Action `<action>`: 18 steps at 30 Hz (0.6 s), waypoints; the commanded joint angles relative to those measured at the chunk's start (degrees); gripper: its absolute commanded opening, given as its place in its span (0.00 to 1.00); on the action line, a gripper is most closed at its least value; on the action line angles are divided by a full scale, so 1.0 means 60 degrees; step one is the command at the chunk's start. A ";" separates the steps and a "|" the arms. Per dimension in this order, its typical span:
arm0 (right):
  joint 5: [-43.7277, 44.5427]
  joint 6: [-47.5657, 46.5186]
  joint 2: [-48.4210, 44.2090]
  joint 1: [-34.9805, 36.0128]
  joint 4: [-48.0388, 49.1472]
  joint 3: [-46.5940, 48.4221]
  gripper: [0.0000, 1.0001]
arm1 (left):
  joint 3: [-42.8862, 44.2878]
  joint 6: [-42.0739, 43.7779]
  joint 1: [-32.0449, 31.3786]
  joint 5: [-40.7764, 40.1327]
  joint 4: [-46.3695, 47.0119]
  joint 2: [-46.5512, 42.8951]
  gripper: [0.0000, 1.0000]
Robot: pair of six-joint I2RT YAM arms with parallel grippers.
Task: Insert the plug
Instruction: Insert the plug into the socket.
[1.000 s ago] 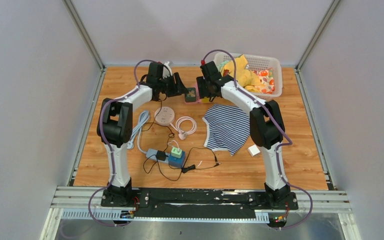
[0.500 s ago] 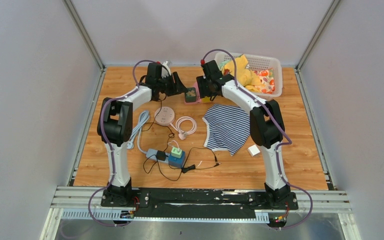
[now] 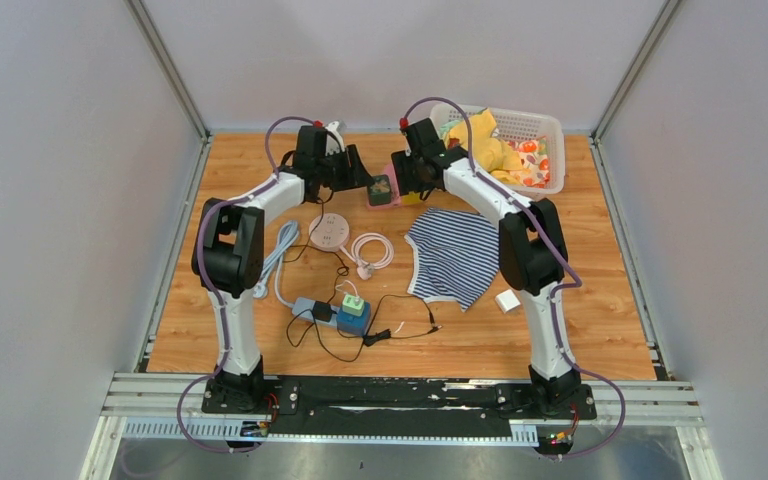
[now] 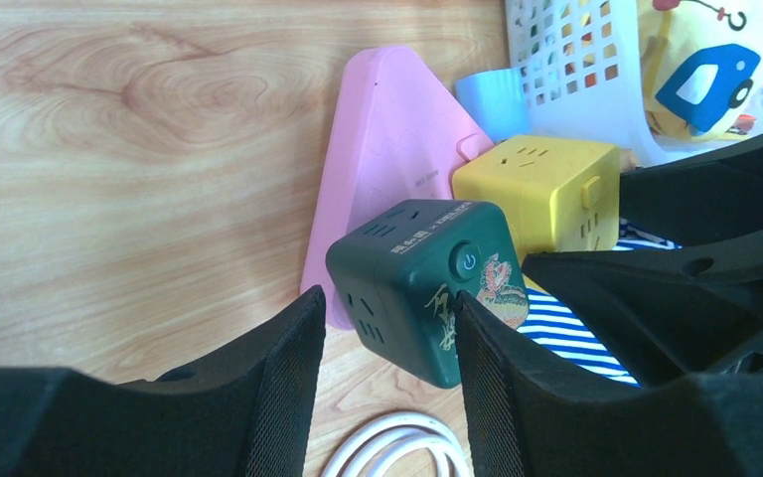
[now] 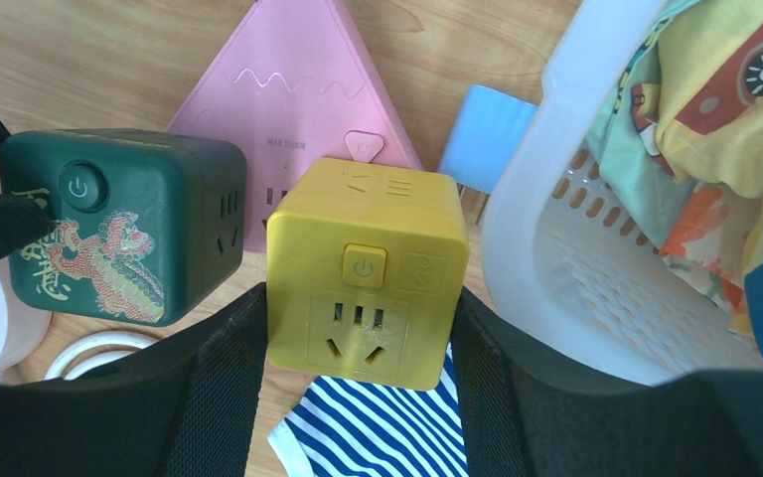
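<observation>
My left tool (image 4: 389, 333) is part open at green cube (image 4: 412, 278), just by pink strip (image 4: 378, 129). Right tool (image 5: 358, 333) clamps yellow cube (image 5: 363, 248) beside it. Cubes barely shifted. Plug lies by coiled cord; insertion not begun, I judge.

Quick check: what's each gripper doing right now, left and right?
The left gripper is part open at the green socket cube.
The right gripper is closed on the yellow socket cube.

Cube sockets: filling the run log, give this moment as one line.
left gripper: part open at green cube | right gripper: shut on yellow cube | cubes: side by side above pink triangular strip
</observation>
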 commanded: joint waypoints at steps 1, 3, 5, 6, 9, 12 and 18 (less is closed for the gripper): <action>-0.1549 0.0207 0.0827 0.0391 -0.0984 -0.0104 0.06 | -0.0792 0.0902 0.0105 -0.1398 -0.2472 0.0223 0.53; -0.1573 0.0296 0.0820 0.0444 -0.1000 -0.0021 0.06 | -0.0762 0.0883 0.0190 -0.1378 -0.2542 -0.0033 0.54; -0.1515 0.0412 0.0809 0.0537 -0.1014 0.0054 0.06 | -0.0781 0.0777 0.0292 -0.1243 -0.2516 -0.0281 0.54; -0.1440 0.0500 0.0812 0.0574 -0.1030 0.0098 0.06 | -0.0787 0.0727 0.0329 -0.1189 -0.2490 -0.0384 0.54; -0.1321 0.0723 0.0795 0.0665 -0.1082 0.0213 0.06 | -0.0817 0.0633 0.0400 -0.0937 -0.2474 -0.0639 0.55; -0.1218 0.0877 0.0786 0.0756 -0.1126 0.0279 0.06 | -0.0869 0.0594 0.0473 -0.0885 -0.2567 -0.0891 0.56; -0.1119 0.1038 0.0796 0.0901 -0.1154 0.0332 0.06 | -0.1196 0.0315 0.0682 -0.1097 -0.2563 -0.1802 0.59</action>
